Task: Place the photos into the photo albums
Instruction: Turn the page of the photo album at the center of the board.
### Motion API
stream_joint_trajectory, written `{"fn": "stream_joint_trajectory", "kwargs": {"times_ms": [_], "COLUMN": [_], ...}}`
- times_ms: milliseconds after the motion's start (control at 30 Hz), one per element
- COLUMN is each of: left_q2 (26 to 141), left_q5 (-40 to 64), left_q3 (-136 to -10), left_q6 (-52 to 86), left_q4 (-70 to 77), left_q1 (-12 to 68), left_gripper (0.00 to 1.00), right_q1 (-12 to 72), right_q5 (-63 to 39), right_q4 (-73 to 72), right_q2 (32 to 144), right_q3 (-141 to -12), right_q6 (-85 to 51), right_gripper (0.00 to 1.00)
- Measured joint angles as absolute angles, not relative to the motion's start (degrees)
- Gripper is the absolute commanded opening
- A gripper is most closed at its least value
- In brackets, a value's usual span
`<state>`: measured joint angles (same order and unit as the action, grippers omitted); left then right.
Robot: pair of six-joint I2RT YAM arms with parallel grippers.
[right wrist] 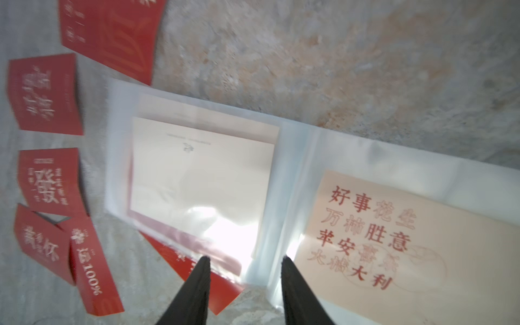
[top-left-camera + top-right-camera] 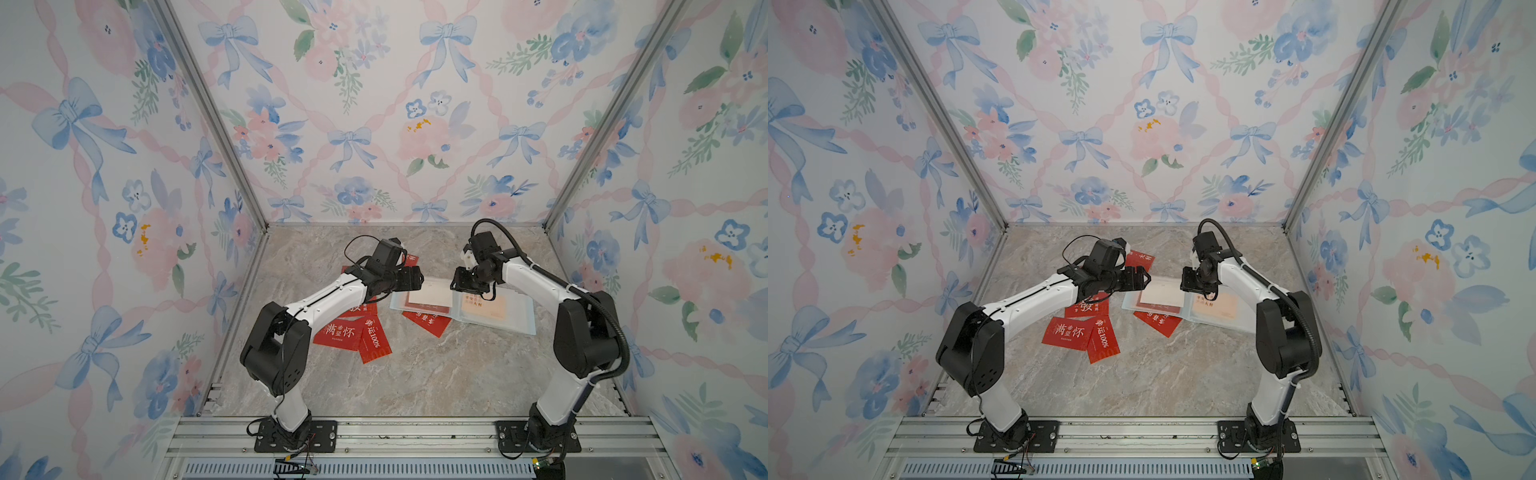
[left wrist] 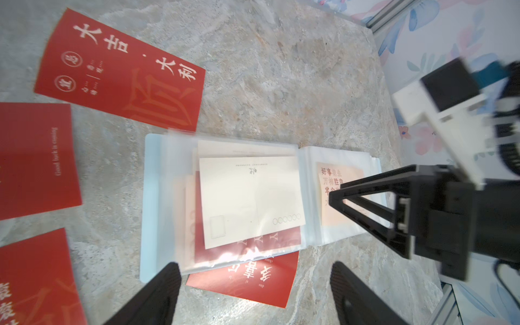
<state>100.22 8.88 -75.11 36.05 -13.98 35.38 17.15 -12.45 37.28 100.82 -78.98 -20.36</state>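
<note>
Marble tabletop [image 2: 415,365] carries loose red photos [image 2: 345,332] at left. Left claw [image 3: 254,266] hovers, fingers wide apart, over the open photo album [image 3: 152,197]. A white-backed card [image 3: 250,197] lies on its left half, with a cream card [image 1: 394,225] sleeved on the right. Right claw [image 1: 244,260] hangs above, fingers apart and empty.

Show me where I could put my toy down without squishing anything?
The wide stretch of table in front of the red cards and the open album is bare. So is the strip between them and the back wall. The middle is crowded with cards and album.
</note>
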Motion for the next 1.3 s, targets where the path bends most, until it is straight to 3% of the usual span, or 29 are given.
{"fn": "stream_joint_trajectory", "kwargs": {"times_ms": [100, 233, 533, 800, 1300], "left_q2": [103.1, 108.9, 124.3, 130.4, 134.6], "left_q5": [9.8, 12.1, 18.3, 19.8, 19.6], "left_q3": [-77.3, -81.6, -96.1, -101.0, -102.9], "left_q6": [36.0, 36.0, 36.0, 36.5, 37.1], "left_q4": [-13.4, -12.7, -11.7, -11.6, -11.6], "left_q1": [37.2, 39.6, 45.2, 47.2, 47.0], "left_gripper": [0.85, 0.84, 0.74, 0.54, 0.46], "right_q1": [12.3, -0.1, -14.6, -18.4, -19.0], "right_q5": [-16.0, -18.8, -27.1, -28.9, -28.8], "right_q4": [35.2, 32.4, 31.6, 28.4, 25.2], "right_q2": [92.3, 82.3, 83.9, 90.9, 98.3], "right_q3": [-74.9, -65.0, -52.1, -52.9, -55.5], "right_q6": [-21.6, -23.5, -23.7, -22.7, -21.4], "right_gripper": [0.43, 0.46, 0.47, 0.46, 0.46]}}
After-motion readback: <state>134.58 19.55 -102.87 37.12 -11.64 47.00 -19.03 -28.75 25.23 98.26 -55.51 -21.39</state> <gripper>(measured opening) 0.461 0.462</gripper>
